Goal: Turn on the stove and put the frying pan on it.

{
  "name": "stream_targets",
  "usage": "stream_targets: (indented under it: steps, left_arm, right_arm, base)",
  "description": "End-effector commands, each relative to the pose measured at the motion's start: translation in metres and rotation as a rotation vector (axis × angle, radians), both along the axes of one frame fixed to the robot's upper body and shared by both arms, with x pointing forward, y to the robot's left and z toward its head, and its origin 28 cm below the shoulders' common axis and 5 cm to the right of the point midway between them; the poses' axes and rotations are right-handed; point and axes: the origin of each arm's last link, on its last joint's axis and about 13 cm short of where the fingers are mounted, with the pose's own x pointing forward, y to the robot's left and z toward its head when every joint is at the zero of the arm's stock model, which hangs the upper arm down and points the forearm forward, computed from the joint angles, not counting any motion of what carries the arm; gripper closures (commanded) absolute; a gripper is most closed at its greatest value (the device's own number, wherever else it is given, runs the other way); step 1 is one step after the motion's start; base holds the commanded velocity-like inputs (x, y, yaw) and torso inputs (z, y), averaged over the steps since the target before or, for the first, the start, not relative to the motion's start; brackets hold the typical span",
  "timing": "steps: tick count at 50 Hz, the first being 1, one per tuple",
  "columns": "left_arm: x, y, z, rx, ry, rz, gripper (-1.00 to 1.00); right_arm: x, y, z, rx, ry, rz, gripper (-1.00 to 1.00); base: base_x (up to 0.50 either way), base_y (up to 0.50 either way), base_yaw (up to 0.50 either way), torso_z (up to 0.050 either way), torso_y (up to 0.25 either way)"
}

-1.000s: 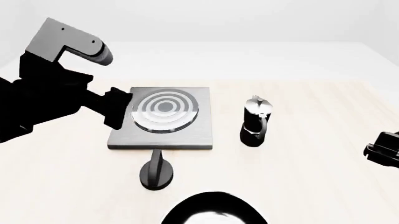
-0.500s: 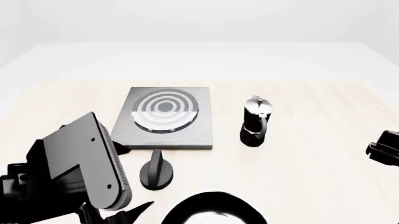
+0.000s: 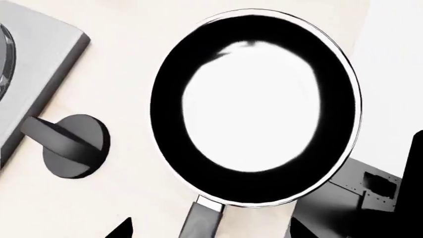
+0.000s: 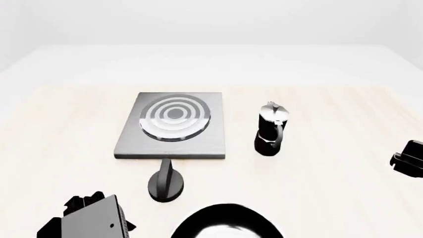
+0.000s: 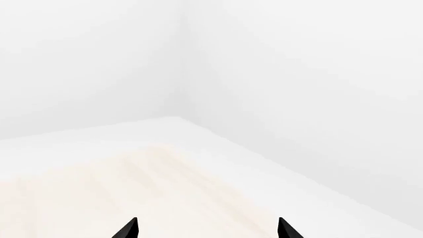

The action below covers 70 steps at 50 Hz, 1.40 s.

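The stove (image 4: pixel 172 126) is a grey square slab with a ringed burner, mid-table; its corner shows in the left wrist view (image 3: pixel 36 74). Its black knob (image 4: pixel 165 182) stands just in front of it, also in the left wrist view (image 3: pixel 69 145). The frying pan (image 3: pixel 254 104) is black with a glossy pale inside; only its far rim shows at the head view's bottom edge (image 4: pixel 228 223). My left gripper (image 3: pixel 208 233) is open above the pan's dark handle (image 3: pixel 201 220), fingertips either side, apart from it. My right gripper (image 5: pixel 207 230) is open and empty over bare table.
A black-and-silver moka pot (image 4: pixel 271 129) stands right of the stove. My left arm (image 4: pixel 89 220) is at the bottom left of the head view, the right arm (image 4: pixel 409 158) at the right edge. The pale table ends against white surroundings.
My left arm has swung from beside the stove down and back toward me, to the bottom left near the pan. The right arm has barely moved.
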Motion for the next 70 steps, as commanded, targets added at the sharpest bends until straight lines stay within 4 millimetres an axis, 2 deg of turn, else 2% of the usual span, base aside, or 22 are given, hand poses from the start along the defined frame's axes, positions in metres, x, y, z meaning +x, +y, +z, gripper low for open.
stream_targets:
  steps: [1,8,17,33,46,57,70]
  left_arm:
    - [-0.008,0.005,-0.013,0.035,0.082,0.028,-1.00]
    - [-0.003,0.011,-0.015,0.096,0.099,0.119,-1.00]
    - [-0.003,0.010,-0.015,0.096,0.099,0.119,-1.00]
    - [-0.003,0.007,-0.028,0.114,0.162,0.076,-1.00]
    - [0.001,0.014,-0.026,0.134,0.152,0.186,-1.00]
    - [0.004,0.014,-0.028,0.136,0.157,0.194,-1.00]
    - [0.015,0.016,-0.043,0.153,0.178,0.206,-1.00]
  right_arm:
    - [0.000,0.000,0.000,0.001,0.003,0.003,-1.00]
    - [0.001,0.001,-0.001,0.017,0.002,0.016,-1.00]
    - [0.001,0.001,-0.001,0.017,0.002,0.016,-1.00]
    - [0.000,0.001,0.000,0.008,0.008,0.017,-1.00]
    - [0.001,0.001,0.001,0.008,0.008,0.020,-1.00]
    - [0.002,0.002,0.001,0.006,0.005,0.020,-1.00]
    - [0.003,0.003,-0.003,0.008,0.014,0.023,-1.00]
  base:
    - [0.00,0.00,0.00,0.000,0.000]
    - [0.00,0.00,0.00,0.000,0.000]
    - [0.00,0.00,0.00,0.000,0.000]
    - [0.00,0.00,0.00,0.000,0.000]
    - [0.00,0.00,0.00,0.000,0.000]
    - [0.00,0.00,0.00,0.000,0.000]
    - [0.00,0.00,0.00,0.000,0.000]
